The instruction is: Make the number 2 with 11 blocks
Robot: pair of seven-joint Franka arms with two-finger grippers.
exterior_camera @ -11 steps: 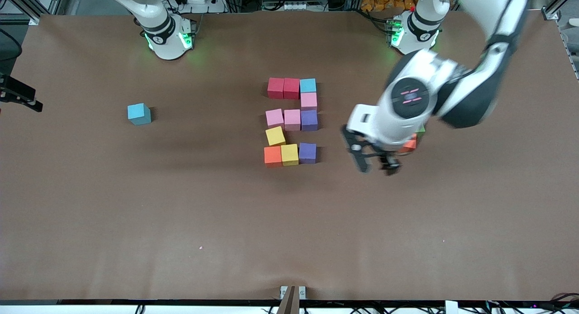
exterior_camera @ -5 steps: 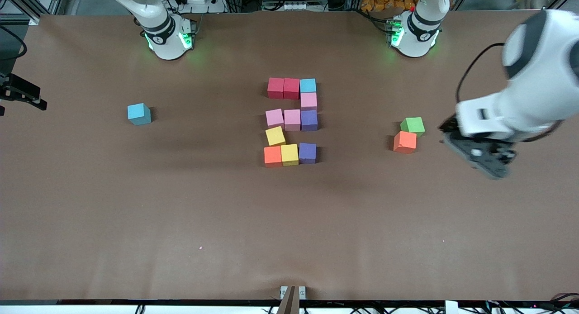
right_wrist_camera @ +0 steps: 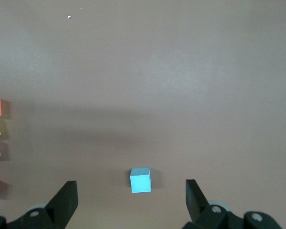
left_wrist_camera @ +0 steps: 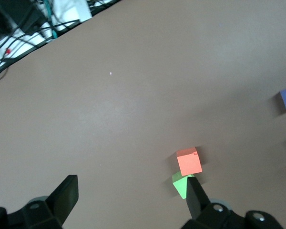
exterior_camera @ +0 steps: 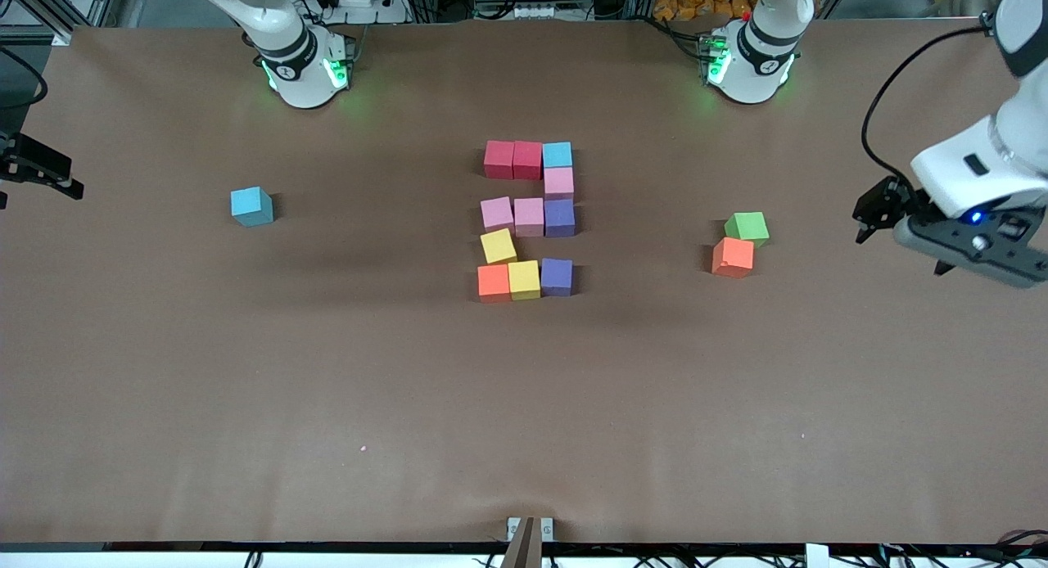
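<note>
Eleven blocks mid-table — wide bare table toward every edge

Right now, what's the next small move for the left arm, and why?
Probably none beyond parking: the number 2 looks complete with eleven blocks, three wide and five tall. The left gripper is open and empty over the table's end, clear of the spare orange cube and green cube.

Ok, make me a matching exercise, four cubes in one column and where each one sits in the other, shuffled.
1. green cube
2. lone blue cube
3. two red cubes
4. stray orange cube

A. toward the right arm's end of the table
B. top row of the digit, nearest the bases
C. touching the green cube, nearer the front camera
D. beside the stray orange cube, nearer the bases

Pairs: 1-D, 2-A, 3-B, 4-C
</note>
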